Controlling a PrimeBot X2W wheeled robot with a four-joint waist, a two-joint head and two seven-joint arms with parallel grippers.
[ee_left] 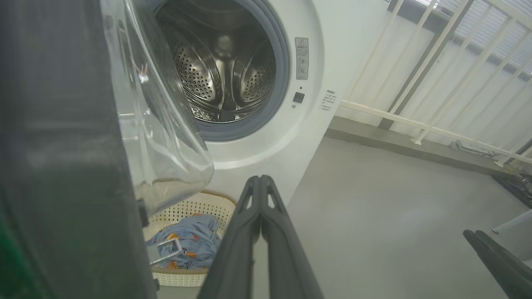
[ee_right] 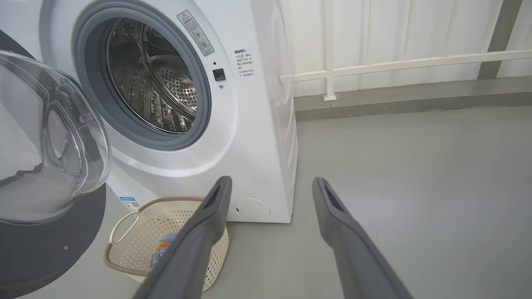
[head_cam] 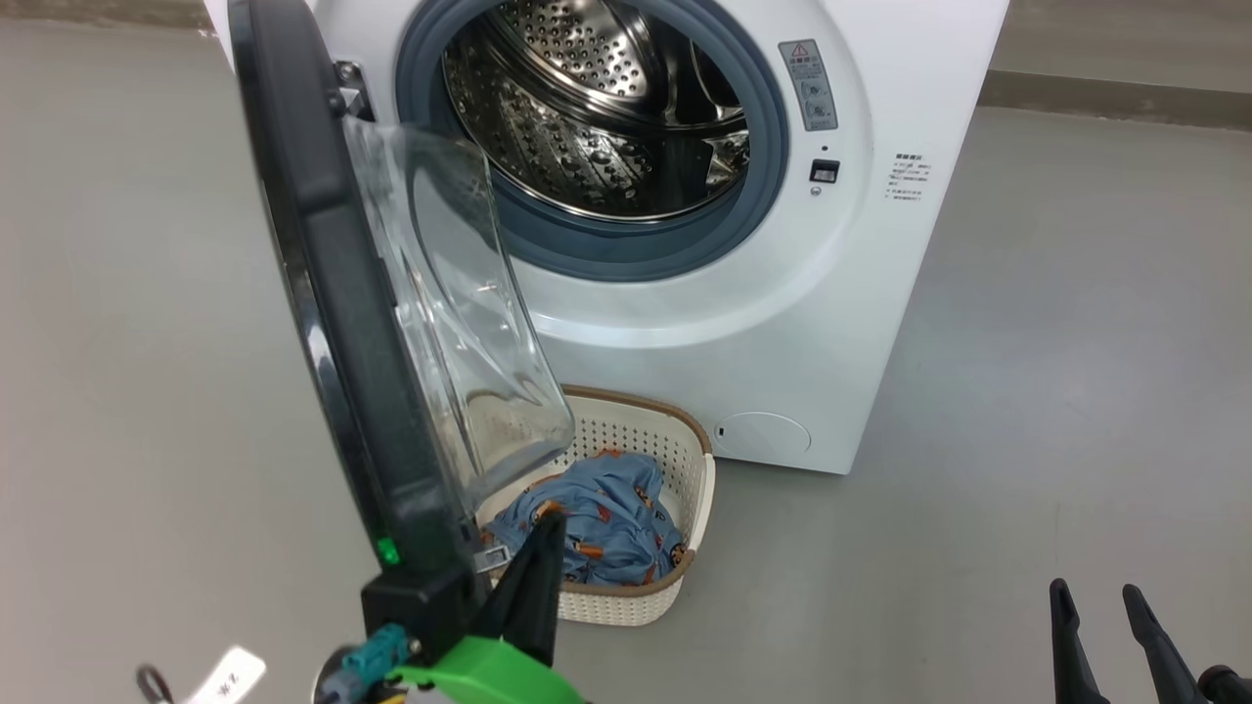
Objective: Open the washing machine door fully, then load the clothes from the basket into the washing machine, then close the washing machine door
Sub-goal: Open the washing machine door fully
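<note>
The washing machine (head_cam: 782, 323) stands on the grey floor, its top cut off by the head view's upper edge. Its round opening is uncovered and faces the robot, showing the steel drum (head_cam: 597, 117). The drum's back is perforated and plainly visible.

The washing machine door (head_cam: 333, 293) hangs from the machine's left side, swung well out. It stands nearly edge-on to the head camera, its clear bowl bulging toward the machine's right. Its upper end is cropped, and in the left wrist view its black rim is a blurred slab.

The basket (head_cam: 685, 469) sits on the floor just in front of the machine, below the opening. The door hides its left part (so its long axis is hard to judge).

The clothes (head_cam: 606, 518) lie crumpled inside it, a blue bundle with no clear direction.

The left gripper (ee_left: 259, 179) is in front of the machine, just beside the door's lower free edge. Its fingers are pressed together on nothing and point toward the machine.

The right gripper (ee_right: 271, 182) is over bare floor before the machine's right corner, fingers spread wide and empty.
</note>
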